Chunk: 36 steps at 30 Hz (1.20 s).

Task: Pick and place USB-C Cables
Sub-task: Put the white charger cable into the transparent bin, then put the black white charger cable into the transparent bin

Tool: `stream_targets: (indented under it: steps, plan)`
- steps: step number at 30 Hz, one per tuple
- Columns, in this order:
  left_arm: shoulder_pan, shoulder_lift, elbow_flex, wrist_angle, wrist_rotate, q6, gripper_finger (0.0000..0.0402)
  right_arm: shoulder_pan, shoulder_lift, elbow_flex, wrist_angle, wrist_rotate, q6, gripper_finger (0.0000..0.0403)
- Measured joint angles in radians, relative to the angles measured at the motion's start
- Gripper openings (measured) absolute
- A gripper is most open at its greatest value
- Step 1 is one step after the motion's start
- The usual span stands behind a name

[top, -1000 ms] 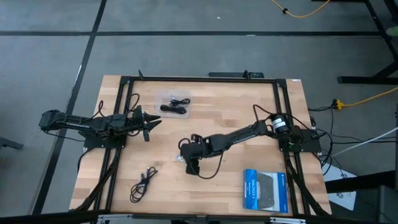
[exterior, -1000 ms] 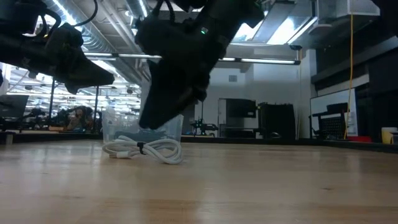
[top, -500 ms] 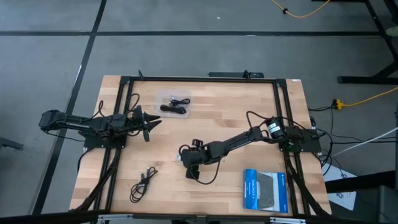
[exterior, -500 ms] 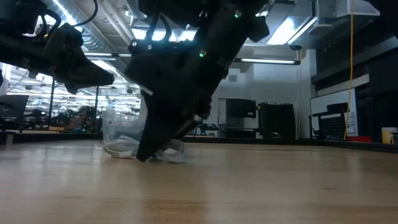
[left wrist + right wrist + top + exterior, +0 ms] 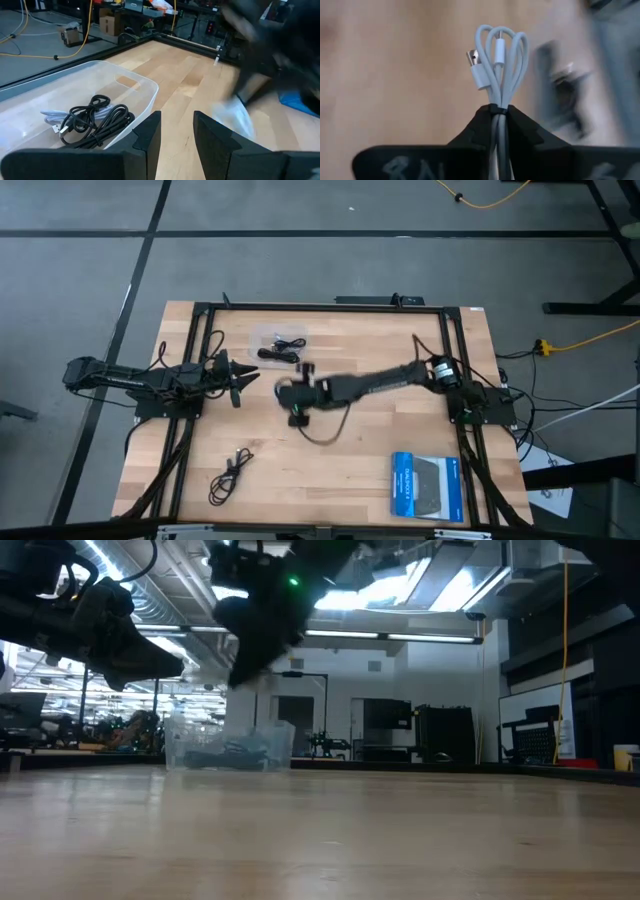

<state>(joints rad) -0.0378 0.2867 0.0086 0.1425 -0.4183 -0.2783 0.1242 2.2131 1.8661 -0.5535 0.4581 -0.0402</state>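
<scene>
My right gripper (image 5: 296,412) is shut on a silver-white USB-C cable bundle (image 5: 496,55) and hangs high above the table's middle (image 5: 250,660), near the clear tray (image 5: 278,345). The tray holds black cables (image 5: 95,122) and a white one (image 5: 52,116). One more black cable (image 5: 230,473) lies loose on the table near the front left. My left gripper (image 5: 238,383) is open and empty, just left of the tray (image 5: 145,92). My right gripper pinches the bundled strands of the white cable (image 5: 497,117) between its two fingers, below the loops. The looped end with its two connectors (image 5: 476,67) sticks out past the fingertips. The cable is lifted clear of the table.
A blue box (image 5: 427,485) lies flat at the table's front right. Black frame rails (image 5: 200,380) run along the table's sides and back. Bare wood lies between the tray and the blue box.
My right gripper went down on the white cable lying on the table, took hold of it, then rose and swung toward the table's far left, toward the clear tray. The cable has left the table and is lifted clear.
</scene>
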Motion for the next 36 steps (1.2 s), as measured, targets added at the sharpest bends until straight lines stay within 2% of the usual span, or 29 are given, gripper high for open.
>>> stream_targets:
  steps: [3, 6, 8, 11, 13, 16, 18, 21, 24, 27, 30, 33, 36]
  plan:
    - [0.000, 0.000, 0.000, 0.000, 0.000, 0.000, 0.0108, -0.083, 0.000, 0.096, 0.017, -0.019, -0.115, 0.0038]
    - [0.000, 0.000, 0.000, 0.000, 0.000, 0.000, 0.0108, -0.181, -0.001, 0.162, 0.001, -0.063, -0.121, 0.0038]
    - [0.000, 0.000, 0.000, 0.000, 0.000, 0.000, 0.0108, -0.251, -0.001, 0.198, -0.010, -0.185, -0.120, 0.0038]
    - [0.000, 0.000, 0.000, 0.000, -0.011, 0.000, 0.0108, -0.343, -0.002, 0.211, 0.015, -0.441, -0.097, 0.0038]
    - [0.000, 0.000, 0.000, 0.000, -0.017, 0.000, 0.0108, -0.383, -0.002, 0.194, 0.011, -0.528, -0.068, 0.0038]
    - [0.000, 0.000, 0.000, 0.000, -0.017, 0.000, 0.0108, -0.434, -0.001, 0.165, 0.002, -0.589, -0.035, 0.0040]
    - [0.000, 0.000, 0.000, 0.000, -0.017, 0.000, 0.0108, -0.460, -0.001, 0.155, -0.002, -0.630, -0.013, 0.0068]
    - [0.000, 0.000, 0.000, 0.000, -0.016, 0.000, 0.0108, -0.479, -0.001, 0.153, 0.012, -0.667, 0.034, 0.0137]
    - [0.000, 0.000, 0.000, 0.000, -0.016, 0.000, 0.0108, -0.478, -0.001, 0.164, 0.019, -0.673, 0.064, 0.0201]
    - [0.000, 0.000, 0.000, 0.000, -0.016, 0.001, 0.0108, -0.464, -0.001, 0.166, 0.005, -0.674, 0.066, 0.0247]
    - [0.000, 0.000, 0.000, 0.000, -0.016, 0.001, 0.0108, -0.441, -0.001, 0.166, -0.066, -0.721, 0.139, 0.0273]
    - [0.000, 0.000, 0.000, 0.000, -0.016, 0.001, 0.0108, -0.409, -0.001, 0.167, -0.218, -0.833, 0.217, 0.0279]
    - [0.000, 0.000, 0.000, 0.000, -0.016, 0.000, 0.0108, -0.370, -0.002, 0.167, -0.404, -0.872, 0.166, 0.0276]
